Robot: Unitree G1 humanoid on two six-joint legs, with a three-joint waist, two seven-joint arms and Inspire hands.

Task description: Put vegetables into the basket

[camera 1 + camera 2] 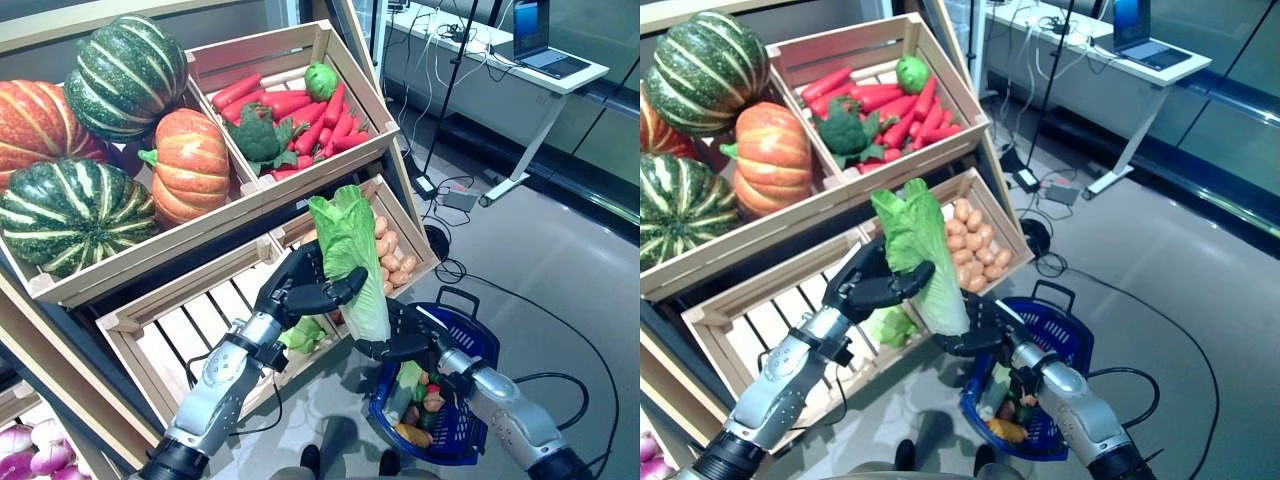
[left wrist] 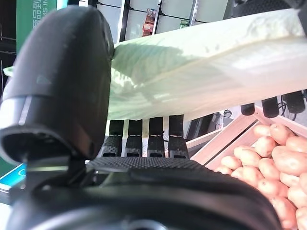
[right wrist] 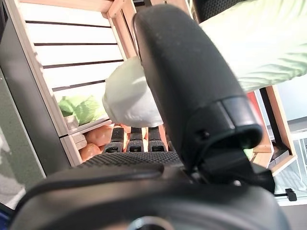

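A long pale-green cabbage stands upright in the air in front of the lower crate, above the left edge of the blue basket on the floor. My left hand is curled round its middle; in the left wrist view the leaf lies between thumb and fingers. My right hand is open at its white base, just above the basket's rim. Green, orange and red vegetables lie in the basket.
The wooden stand's lower crate is right behind my left hand, with a green leafy vegetable in it. A crate of potatoes is behind the cabbage. A white desk stands at the back right.
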